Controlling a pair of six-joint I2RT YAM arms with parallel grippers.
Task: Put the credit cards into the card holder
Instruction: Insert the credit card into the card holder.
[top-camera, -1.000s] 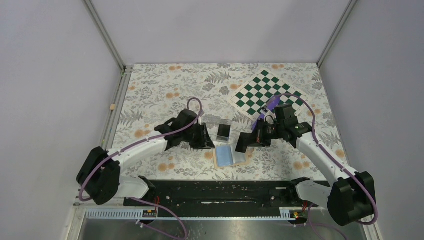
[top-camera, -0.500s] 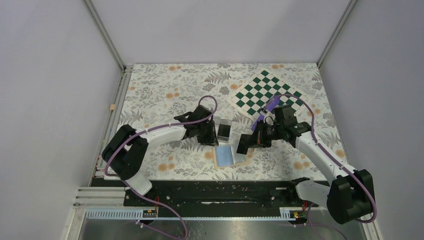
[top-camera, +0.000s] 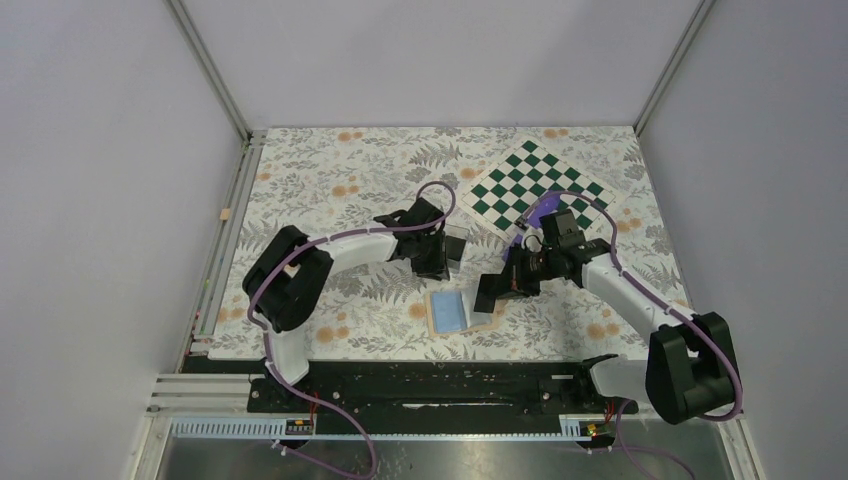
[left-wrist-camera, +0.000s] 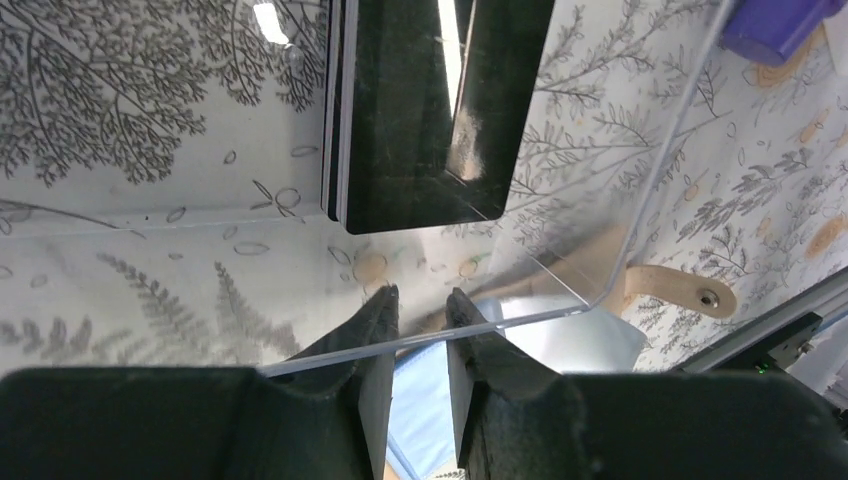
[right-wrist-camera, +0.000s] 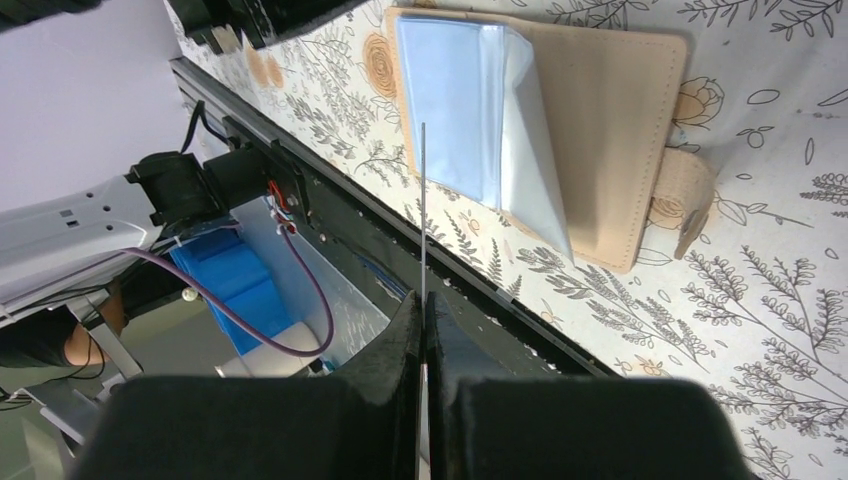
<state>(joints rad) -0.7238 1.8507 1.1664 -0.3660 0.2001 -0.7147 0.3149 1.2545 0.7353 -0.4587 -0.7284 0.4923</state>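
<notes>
The card holder (top-camera: 450, 312) lies open on the floral mat, tan outside (right-wrist-camera: 610, 130) with blue-grey panels inside. My right gripper (right-wrist-camera: 424, 300) is shut on one credit card, seen edge-on as a thin line (right-wrist-camera: 423, 200); its far tip hangs over the blue panel. In the top view that gripper (top-camera: 490, 295) sits just right of the holder. Black credit cards (left-wrist-camera: 420, 110) stand stacked in a clear plastic box (top-camera: 458, 240). My left gripper (left-wrist-camera: 422, 300) is at the box's near wall, jaws a narrow gap apart with nothing between them; the box's clear edge crosses its fingertips.
A green and white chessboard (top-camera: 530, 188) lies at the back right. The black base rail (top-camera: 430, 385) runs along the near edge. A small tan block (top-camera: 226, 214) sits on the left frame. The holder's strap with its snap (left-wrist-camera: 680, 290) points to the right.
The left arm has swung right and away from the base, bringing its gripper up against the clear box. The right gripper has held its card and shifted only slightly.
</notes>
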